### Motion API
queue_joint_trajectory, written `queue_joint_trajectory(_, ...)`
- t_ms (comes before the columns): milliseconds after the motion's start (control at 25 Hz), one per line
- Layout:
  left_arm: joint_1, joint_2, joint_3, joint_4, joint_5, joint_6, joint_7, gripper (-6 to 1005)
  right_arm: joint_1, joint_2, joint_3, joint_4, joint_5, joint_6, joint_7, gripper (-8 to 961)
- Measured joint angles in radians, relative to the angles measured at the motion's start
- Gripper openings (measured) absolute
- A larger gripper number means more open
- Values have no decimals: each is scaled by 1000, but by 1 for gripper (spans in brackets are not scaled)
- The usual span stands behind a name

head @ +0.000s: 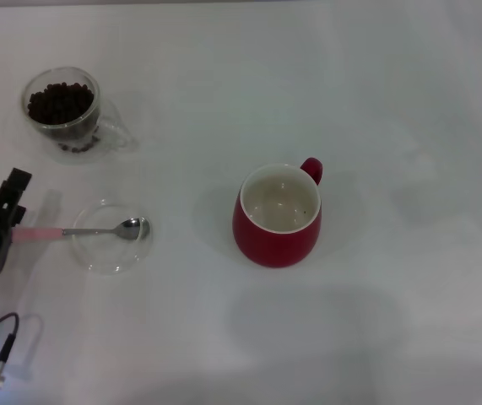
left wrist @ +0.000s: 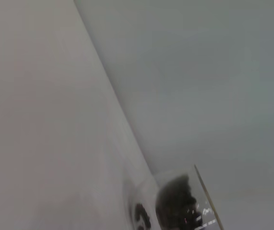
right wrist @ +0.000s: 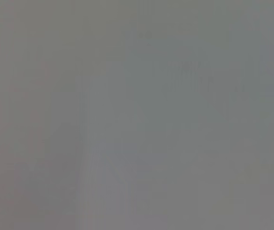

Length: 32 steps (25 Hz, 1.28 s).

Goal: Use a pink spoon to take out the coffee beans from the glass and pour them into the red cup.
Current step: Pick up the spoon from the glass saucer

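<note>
White tabletop fills the head view. Left hand at the left edge, black, fingertips at the pink end of the pink spoon; it is open, not closed on the handle. Right hand not in any view; right wrist view is plain grey, nothing readable.

Red cup stands upright near the middle of the tabletop, handle on the far side toward the right, cream inside looks bare of beans. Well apart from the other things.

Glass upright at far left, handle pointing right, coffee beans heaped inside. Left wrist view shows the glass too, blurred, with the dark coffee beans in it.

Shallow clear dish sits between the glass and the near edge, just beside the left hand. Spoon lies across it, silver bowl resting at the dish's right rim, pink handle sticking out over the left rim.
</note>
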Motion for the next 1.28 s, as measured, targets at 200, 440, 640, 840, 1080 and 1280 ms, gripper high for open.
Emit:
queue_joint_trajectory(200,3,0,1,-3,34,4,12,887,-7,6,-1,0,0,1,-1,619)
queue_joint_trajectory(440,30,0,-1,-6,67,19,23,883,-11,9,-8,4,-1,2,-2,619)
queue_joint_trajectory(640,58,0,-2,-6,84,54,51,880,-19,10,-9,7,-2,2,-2,619)
queue_joint_trajectory(840,82,0,-4,-8,96,105,96,877,-26,10,-9,12,-2,4,-3,619)
queue_joint_trajectory(1080,80,0,0,-8,98,109,108,873,-43,10,-9,6,-2,2,-3,619)
queue_joint_trajectory(1280,75,0,-2,-8,117,106,112,870,-60,12,-9,5,-1,-6,-2,618)
